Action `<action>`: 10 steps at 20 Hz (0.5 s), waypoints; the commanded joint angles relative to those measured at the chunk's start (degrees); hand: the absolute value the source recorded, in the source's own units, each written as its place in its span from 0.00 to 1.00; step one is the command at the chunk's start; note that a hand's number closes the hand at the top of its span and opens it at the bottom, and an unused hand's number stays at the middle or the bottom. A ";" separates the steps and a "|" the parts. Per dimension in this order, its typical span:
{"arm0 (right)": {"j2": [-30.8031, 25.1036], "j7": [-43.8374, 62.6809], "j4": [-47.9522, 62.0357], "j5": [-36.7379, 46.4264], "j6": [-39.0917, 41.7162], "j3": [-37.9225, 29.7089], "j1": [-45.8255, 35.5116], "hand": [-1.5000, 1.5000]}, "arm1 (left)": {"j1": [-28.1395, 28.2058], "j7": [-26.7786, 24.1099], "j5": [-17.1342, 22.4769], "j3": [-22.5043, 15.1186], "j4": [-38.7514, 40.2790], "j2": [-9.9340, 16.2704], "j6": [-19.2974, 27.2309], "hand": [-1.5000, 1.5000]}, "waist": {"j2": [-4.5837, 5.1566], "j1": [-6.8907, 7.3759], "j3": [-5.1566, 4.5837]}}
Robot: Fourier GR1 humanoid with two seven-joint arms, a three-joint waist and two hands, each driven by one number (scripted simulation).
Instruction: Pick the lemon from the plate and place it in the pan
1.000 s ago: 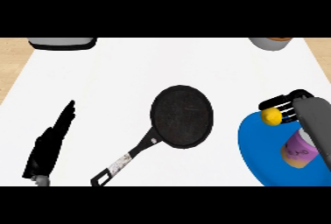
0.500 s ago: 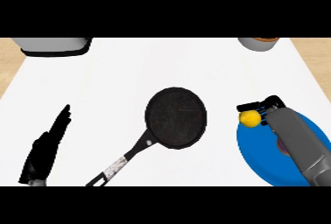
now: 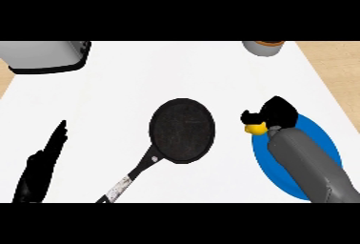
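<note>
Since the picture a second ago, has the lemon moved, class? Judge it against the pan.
Yes. The lemon, held in the right hand, has shifted left off the blue plate toward the pan, now hanging past the plate's left rim.

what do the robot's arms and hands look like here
The right hand is black, with dark fingers and a thumb, on a smooth, rounded grey forearm that widens toward the lower edge. The left hand is the same plain black, long and slim in outline; its forearm is out of view. No cables, markings or sleeves show on either.
</note>
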 commanded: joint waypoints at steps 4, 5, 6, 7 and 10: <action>-3.17 7.99 -16.33 15.51 -6.08 8.25 -1.62 1.00 | 0.93 0.25 0.05 0.94 -0.20 0.40 0.33 0.50 | 0.24 -1.34 0.24; -2.50 10.81 -19.12 17.73 -6.58 8.50 -2.25 1.00 | 0.12 -1.42 0.17 0.67 0.41 -0.14 0.34 0.50 | 1.05 -0.54 0.32; -2.53 12.32 -22.24 18.92 -5.62 8.82 -1.94 1.00 | 1.41 0.01 -0.07 -0.01 -1.57 -0.55 0.55 0.50 | 0.83 -0.08 0.43; -2.15 14.01 -25.25 20.51 -5.03 9.69 -0.05 1.00 | 1.55 0.25 0.07 -0.01 -1.92 -0.62 0.50 0.50 | 1.07 -0.04 0.49; -1.93 19.47 -34.44 24.13 -2.34 8.32 1.50 1.00 | 1.76 -1.48 -0.78 -1.15 -2.23 -1.11 0.53 0.50 | 1.88 0.97 0.60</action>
